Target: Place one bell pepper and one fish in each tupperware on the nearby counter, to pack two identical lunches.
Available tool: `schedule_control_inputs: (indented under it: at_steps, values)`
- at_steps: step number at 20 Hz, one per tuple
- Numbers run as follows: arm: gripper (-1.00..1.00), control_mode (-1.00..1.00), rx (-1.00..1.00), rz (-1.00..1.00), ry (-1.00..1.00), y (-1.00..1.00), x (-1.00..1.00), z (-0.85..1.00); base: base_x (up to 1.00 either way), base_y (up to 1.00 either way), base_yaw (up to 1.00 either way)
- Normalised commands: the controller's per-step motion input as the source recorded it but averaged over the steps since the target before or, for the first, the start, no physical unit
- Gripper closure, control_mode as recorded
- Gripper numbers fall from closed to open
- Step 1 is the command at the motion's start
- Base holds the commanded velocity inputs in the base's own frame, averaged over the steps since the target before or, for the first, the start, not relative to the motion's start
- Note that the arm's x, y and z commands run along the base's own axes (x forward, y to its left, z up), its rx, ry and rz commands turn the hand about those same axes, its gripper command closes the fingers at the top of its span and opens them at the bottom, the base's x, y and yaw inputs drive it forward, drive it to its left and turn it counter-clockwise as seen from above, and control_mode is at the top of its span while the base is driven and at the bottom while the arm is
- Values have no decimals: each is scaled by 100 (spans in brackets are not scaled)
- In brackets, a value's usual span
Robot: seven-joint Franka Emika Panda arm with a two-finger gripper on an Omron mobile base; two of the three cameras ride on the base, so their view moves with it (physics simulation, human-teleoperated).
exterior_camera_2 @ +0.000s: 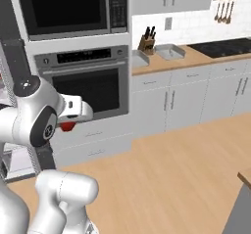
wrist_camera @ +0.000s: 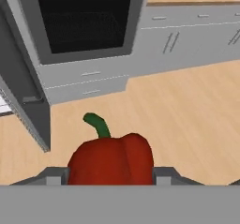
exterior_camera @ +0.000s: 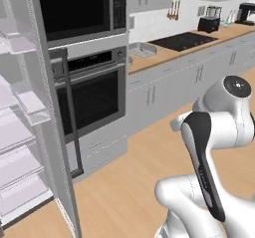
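Red and glossy, a rounded bell pepper [wrist_camera: 111, 160] is sitting between the two grey fingers [wrist_camera: 56, 175] of the end effector [wrist_camera: 111, 177] in the hand view, its curved green stem pointing away from the hand along the line of the fingers, toward the wooden floor and oven beyond. Its long axis is running the same way, from the hand outward. The end effector is standing about half open, closed on the pepper's flanks and carrying it clear of the floor. In the right base view a sliver of the red pepper [exterior_camera_2: 67, 126] is peeking out just beneath the white hand, in front of the oven drawer.

Farther off, the stainless built-in oven [exterior_camera_2: 86, 83] is standing beneath a black-fronted microwave [exterior_camera_2: 68, 8]. Beyond it, on the light wood counter [exterior_camera_2: 196, 58], two shallow pale grey rectangular tupperwares [exterior_camera_2: 169, 51] [exterior_camera_2: 139, 59] are lying side by side near a wooden knife block [exterior_camera_2: 145, 42], with a black cooktop [exterior_camera_2: 223, 47] farther along.
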Motion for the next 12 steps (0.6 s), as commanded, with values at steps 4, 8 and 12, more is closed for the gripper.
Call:
schedule_control_inputs:
  at_steps: [4,8,12]
  values:
    - [100,100,0,0,0,0,0,0,100,-32,0]
    - [100,100,0,0,0,0,0,0,100,-34,0]
    - [100,100,0,0,0,0,0,0,100,-49,-1]
